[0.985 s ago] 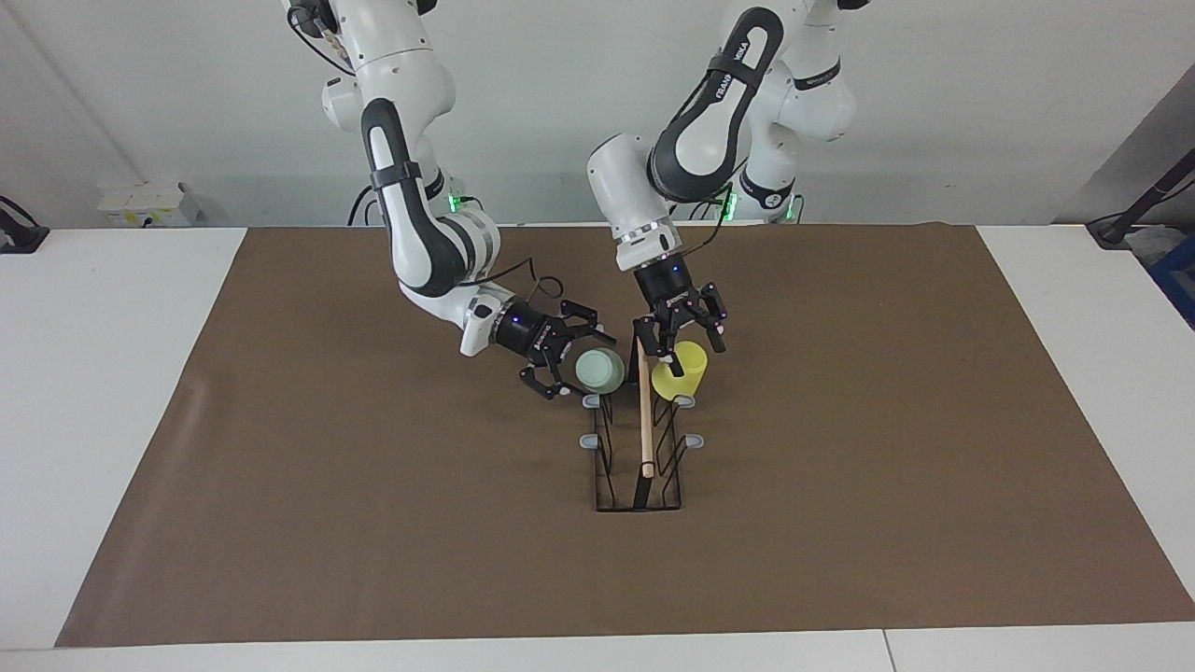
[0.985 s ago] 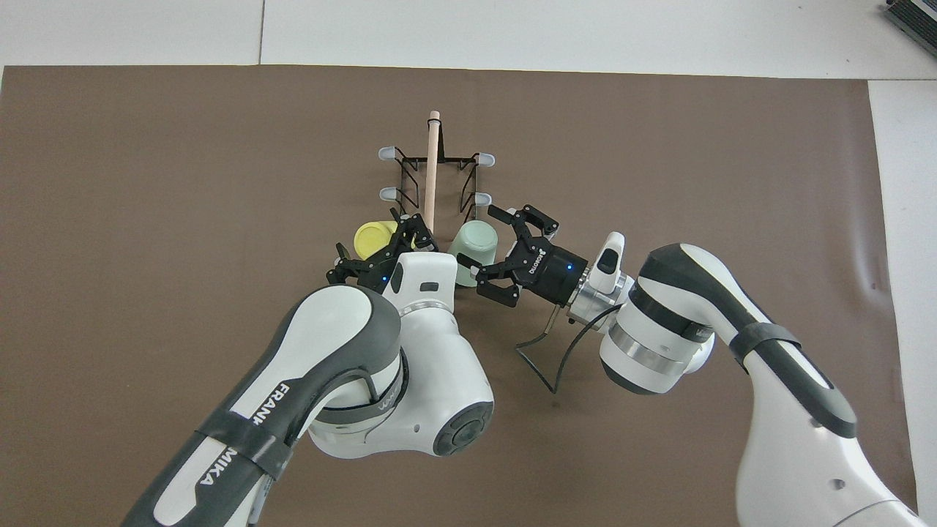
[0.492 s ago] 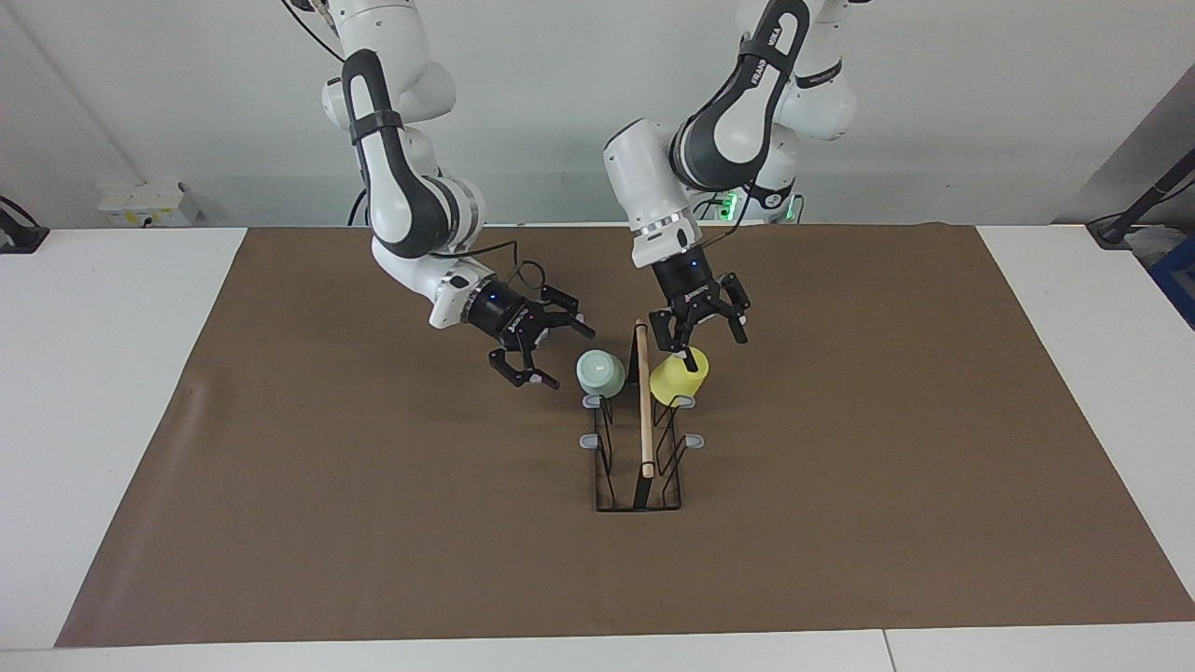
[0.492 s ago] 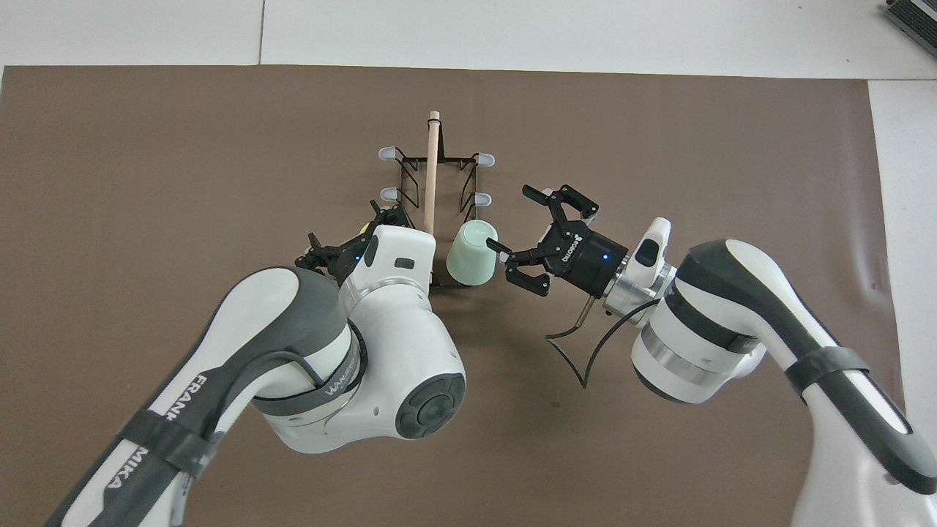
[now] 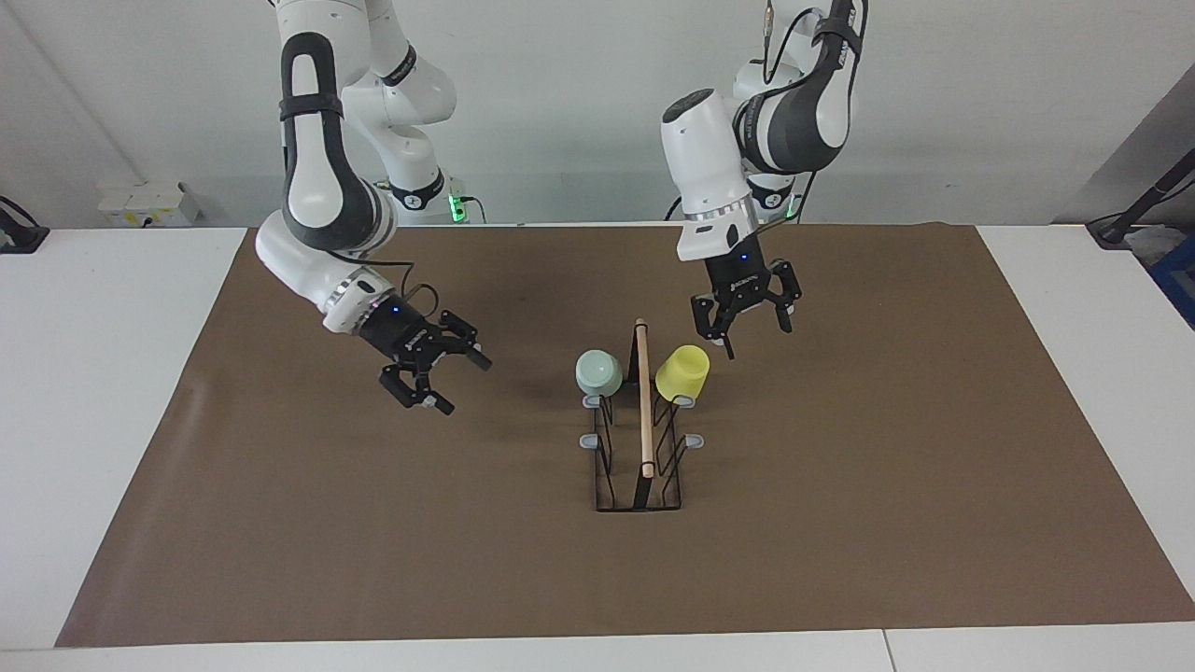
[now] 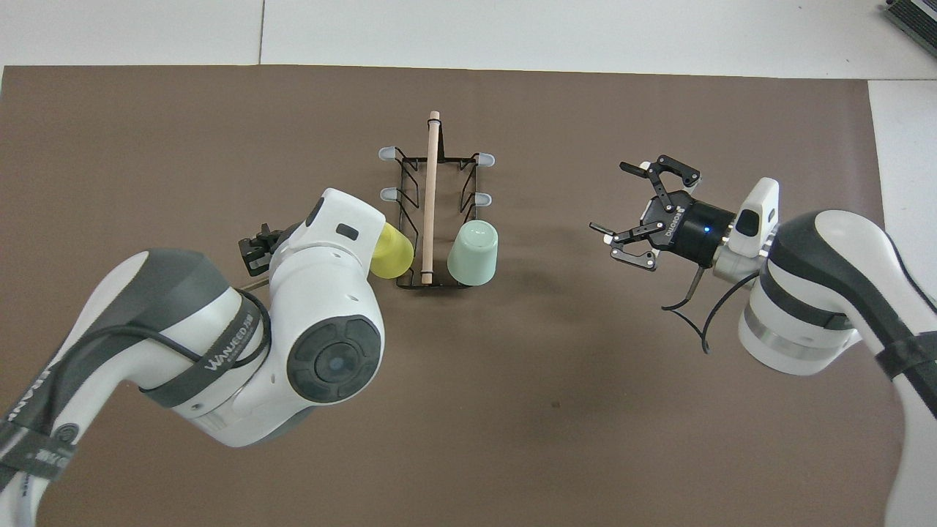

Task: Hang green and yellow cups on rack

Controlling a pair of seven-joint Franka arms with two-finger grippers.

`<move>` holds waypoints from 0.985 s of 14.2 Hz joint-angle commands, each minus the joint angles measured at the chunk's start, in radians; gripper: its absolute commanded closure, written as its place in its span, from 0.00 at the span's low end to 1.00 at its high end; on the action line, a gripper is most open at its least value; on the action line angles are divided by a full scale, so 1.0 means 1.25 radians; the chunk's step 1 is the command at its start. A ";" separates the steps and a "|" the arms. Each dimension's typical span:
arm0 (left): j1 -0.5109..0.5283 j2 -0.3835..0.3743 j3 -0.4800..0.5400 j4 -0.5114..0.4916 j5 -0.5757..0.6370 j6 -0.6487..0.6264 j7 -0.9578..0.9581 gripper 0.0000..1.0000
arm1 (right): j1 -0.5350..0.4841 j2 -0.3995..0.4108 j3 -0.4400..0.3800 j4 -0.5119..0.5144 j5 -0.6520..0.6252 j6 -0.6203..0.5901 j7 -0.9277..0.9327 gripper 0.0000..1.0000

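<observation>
Both cups hung on the rack [image 5: 640, 439] at frame centre: green cup [image 5: 598, 372], yellow cup [image 5: 682, 371]. Left end effector [image 5: 744, 320] and right end effector [image 5: 431, 370], both spread and empty, should retreat wide, avoiding the prongs.

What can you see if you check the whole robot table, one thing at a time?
Surface: brown mat over a white table.
Job's things: green cup and yellow cup hang on the rack, one each side, on the prongs nearest the robots.
Clutter: nothing seen.
Grippers: left gripper open, over the mat beside the yellow cup; right gripper open, over the mat toward the right arm's end.
Cables: black cable loops by the right wrist.
Surroundings: grey wall; white box at the table's edge.
</observation>
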 commanded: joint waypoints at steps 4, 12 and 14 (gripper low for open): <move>0.146 -0.091 -0.001 -0.003 -0.304 -0.015 0.441 0.00 | -0.113 0.025 0.005 0.079 -0.412 -0.042 0.181 0.00; 0.327 -0.027 0.007 0.225 -0.524 -0.297 0.925 0.00 | -0.111 0.002 0.004 0.134 -0.940 -0.053 0.688 0.00; 0.351 -0.006 0.007 0.276 -0.525 -0.359 0.991 0.00 | -0.103 -0.014 0.005 0.136 -1.062 -0.053 0.829 0.00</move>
